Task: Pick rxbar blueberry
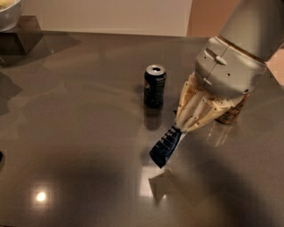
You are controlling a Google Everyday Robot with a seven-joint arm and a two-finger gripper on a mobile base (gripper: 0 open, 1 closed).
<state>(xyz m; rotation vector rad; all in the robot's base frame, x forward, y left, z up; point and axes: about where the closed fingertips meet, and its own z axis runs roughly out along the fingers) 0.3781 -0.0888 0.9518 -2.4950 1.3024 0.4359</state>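
Note:
The rxbar blueberry (166,146) is a flat navy-blue wrapper with white text. It hangs tilted from my gripper (181,130), lifted above the grey table (80,133), with its lower end pointing down and to the left. The gripper's cream fingers (191,111) are shut on the bar's upper end. The grey arm reaches in from the upper right.
A dark blue soda can (154,86) stands upright just left of the gripper. Another can (230,113) is partly hidden behind the arm on the right. A dark block (20,35) with a bowl (9,11) on it sits at the far left corner.

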